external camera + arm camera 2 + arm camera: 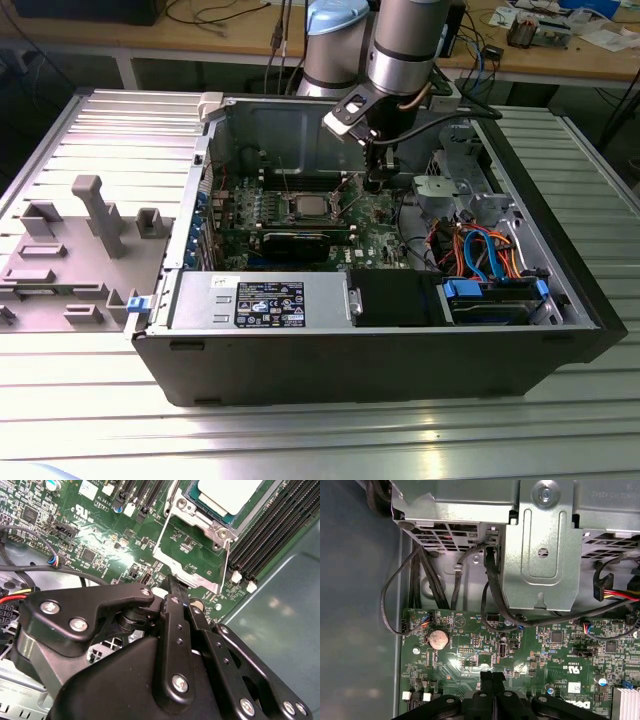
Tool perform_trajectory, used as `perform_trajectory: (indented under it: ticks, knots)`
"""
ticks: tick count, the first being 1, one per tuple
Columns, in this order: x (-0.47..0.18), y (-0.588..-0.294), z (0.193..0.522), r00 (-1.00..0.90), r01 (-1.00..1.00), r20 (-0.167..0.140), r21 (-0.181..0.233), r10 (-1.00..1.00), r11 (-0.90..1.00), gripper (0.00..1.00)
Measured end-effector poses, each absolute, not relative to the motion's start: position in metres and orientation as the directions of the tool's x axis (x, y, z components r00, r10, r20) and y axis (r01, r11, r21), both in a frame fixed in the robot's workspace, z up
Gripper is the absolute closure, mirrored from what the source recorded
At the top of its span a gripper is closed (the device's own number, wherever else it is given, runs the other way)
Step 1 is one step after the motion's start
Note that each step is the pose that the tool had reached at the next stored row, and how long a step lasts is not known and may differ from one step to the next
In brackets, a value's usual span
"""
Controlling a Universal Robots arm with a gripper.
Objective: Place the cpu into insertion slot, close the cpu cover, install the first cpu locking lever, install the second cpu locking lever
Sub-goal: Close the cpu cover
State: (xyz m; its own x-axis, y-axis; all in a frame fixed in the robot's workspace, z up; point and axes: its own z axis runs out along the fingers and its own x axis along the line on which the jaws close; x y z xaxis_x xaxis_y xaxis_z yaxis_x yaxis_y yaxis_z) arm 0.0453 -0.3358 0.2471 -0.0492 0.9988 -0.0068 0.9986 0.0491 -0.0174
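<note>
the cpu, silver top up, sits in the insertion slot on the green motherboard, beside the long black memory slots. the cpu cover is swung open off the chip, with board showing through its window. the gripper, fingers pressed together on nothing, has its tip at the cover's free edge; whether they touch cannot be told. in the exterior view the arm reaches down into the open computer case on a ribbed metal table.
</note>
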Motion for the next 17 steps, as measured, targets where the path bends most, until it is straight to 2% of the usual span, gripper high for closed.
perform_trajectory:
  ticks: [17]
  knots:
    - [0.0434,-0.3358,0.247,-0.049,0.999,-0.007,-0.017,0.999,0.049,0.89]
